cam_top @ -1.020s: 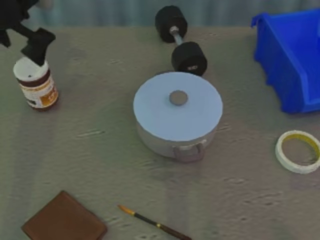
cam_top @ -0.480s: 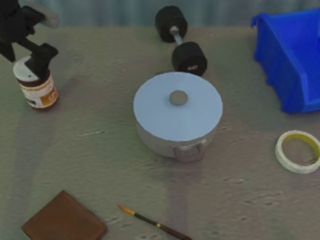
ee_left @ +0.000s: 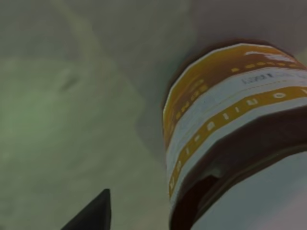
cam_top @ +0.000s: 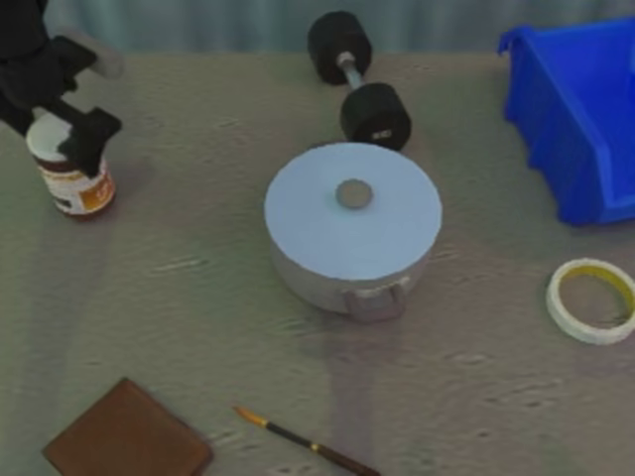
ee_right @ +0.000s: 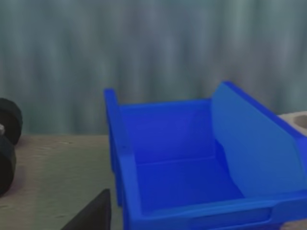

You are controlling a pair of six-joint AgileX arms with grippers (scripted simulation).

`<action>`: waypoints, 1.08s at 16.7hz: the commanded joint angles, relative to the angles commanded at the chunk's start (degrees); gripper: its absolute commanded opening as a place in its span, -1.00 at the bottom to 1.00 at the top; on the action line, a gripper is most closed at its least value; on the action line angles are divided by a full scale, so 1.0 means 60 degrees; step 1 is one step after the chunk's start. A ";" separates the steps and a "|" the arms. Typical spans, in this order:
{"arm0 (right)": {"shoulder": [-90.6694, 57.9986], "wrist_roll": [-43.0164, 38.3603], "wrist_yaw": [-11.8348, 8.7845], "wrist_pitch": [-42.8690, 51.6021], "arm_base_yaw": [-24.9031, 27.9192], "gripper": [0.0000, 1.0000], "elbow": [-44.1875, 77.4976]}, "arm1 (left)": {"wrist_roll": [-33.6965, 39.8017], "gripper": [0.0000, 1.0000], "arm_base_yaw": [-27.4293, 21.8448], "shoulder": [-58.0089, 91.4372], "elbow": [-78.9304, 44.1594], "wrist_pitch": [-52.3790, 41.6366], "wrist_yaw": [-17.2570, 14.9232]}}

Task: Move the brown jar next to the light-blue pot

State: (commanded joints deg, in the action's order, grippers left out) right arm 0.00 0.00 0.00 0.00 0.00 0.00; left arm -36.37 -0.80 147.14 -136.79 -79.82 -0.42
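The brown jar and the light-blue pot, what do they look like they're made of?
The brown jar: probably dark glass or glossy plastic, judging by its smooth sheen, with a matte white lid and a printed white-and-orange label, likely paper. The light-blue pot: seemingly grey metal on its wall and handle, under a flat matte light-blue lid, perhaps painted.

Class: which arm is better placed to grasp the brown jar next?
Left. The left gripper is already over the brown jar at the table's left; the right arm is out of the top view, facing the blue bin.
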 joint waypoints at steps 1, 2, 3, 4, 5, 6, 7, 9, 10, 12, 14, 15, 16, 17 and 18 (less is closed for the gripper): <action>0.0000 0.0000 0.0000 0.0000 0.0000 1.00 0.0000 | -0.0007 1.00 0.0007 -0.0043 0.0381 0.0334 0.0001; 0.0000 0.0000 0.0000 0.0000 0.0000 1.00 0.0000 | -0.0014 1.00 0.0014 -0.0077 0.0662 0.0607 0.0001; 0.0000 0.0000 0.0000 0.0000 0.0000 1.00 0.0000 | -0.0019 1.00 0.0019 -0.0100 0.0841 0.0780 0.0002; 0.0000 0.0000 0.0000 0.0000 0.0000 1.00 0.0000 | -0.0022 1.00 0.0021 -0.0109 0.0917 0.0853 0.0002; 0.0000 0.0000 0.0000 0.0000 0.0000 1.00 0.0000 | -0.0022 1.00 0.0021 -0.0109 0.0921 0.0856 0.0002; 0.0000 0.0000 0.0000 0.0000 0.0000 1.00 0.0000 | -0.0022 1.00 0.0021 -0.0109 0.0921 0.0856 0.0002; 0.0000 0.0000 0.0000 0.0000 0.0000 1.00 0.0000 | -0.0022 1.00 0.0021 -0.0109 0.0921 0.0856 0.0002; 0.0000 0.0000 0.0000 0.0000 0.0000 1.00 0.0000 | -0.0022 0.70 0.0021 -0.0109 0.0921 0.0856 0.0002; 0.0000 0.0000 0.0000 0.0000 0.0000 1.00 0.0000 | -0.0022 0.55 0.0021 -0.0109 0.0921 0.0856 0.0002; 0.0000 0.0000 0.0000 0.0000 0.0000 1.00 0.0000 | -0.0022 0.25 0.0021 -0.0109 0.0921 0.0856 0.0002; 0.0000 0.0000 0.0000 0.0000 0.0000 1.00 0.0000 | -0.0022 -0.06 0.0021 -0.0109 0.0921 0.0856 0.0002; 0.0000 0.0000 0.0000 0.0000 0.0000 1.00 0.0000 | -0.0022 -0.21 0.0021 -0.0109 0.0921 0.0856 0.0002; 0.0000 0.0000 0.0000 0.0000 0.0000 1.00 0.0000 | -0.0022 -0.36 0.0021 -0.0109 0.0921 0.0856 0.0002; 0.0000 0.0000 0.0000 0.0000 0.0000 1.00 0.0000 | -0.0022 -0.51 0.0021 -0.0109 0.0921 0.0856 0.0002; 0.0000 0.0000 0.0000 0.0000 0.0000 1.00 0.0000 | -0.0022 -0.66 0.0021 -0.0109 0.0921 0.0856 0.0002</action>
State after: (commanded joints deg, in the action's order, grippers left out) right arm 0.00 0.00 0.00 0.00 0.00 0.00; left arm -36.50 -0.67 146.49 -131.27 -74.69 -0.41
